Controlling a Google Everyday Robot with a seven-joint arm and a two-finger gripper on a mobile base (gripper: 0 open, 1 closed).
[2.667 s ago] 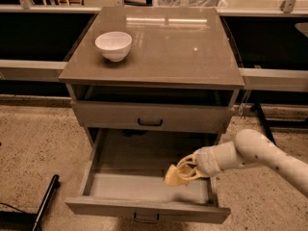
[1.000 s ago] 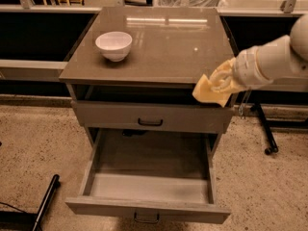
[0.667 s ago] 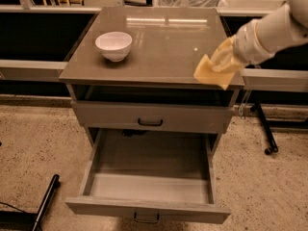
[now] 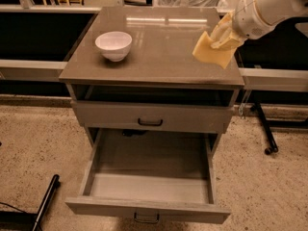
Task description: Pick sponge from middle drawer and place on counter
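Observation:
My gripper (image 4: pixel 222 36) is shut on the yellow-tan sponge (image 4: pixel 210 52) and holds it in the air above the right side of the counter (image 4: pixel 159 47), near its right edge. The sponge hangs below the cream fingers and is off the surface. My white arm comes in from the upper right. The middle drawer (image 4: pixel 149 177) is pulled wide open below and holds nothing that I can see. Its dark handle shows at the front centre.
A white bowl (image 4: pixel 114 45) stands on the counter's left side. The closed drawer (image 4: pixel 150 117) above the open one has a dark handle. A dark stand leg (image 4: pixel 262 129) is on the speckled floor at right, a black bar (image 4: pixel 45 201) at lower left.
My gripper lifted the sponge out of the open drawer, raised it past the cabinet's right front corner, and now holds it higher and farther back over the counter's right side.

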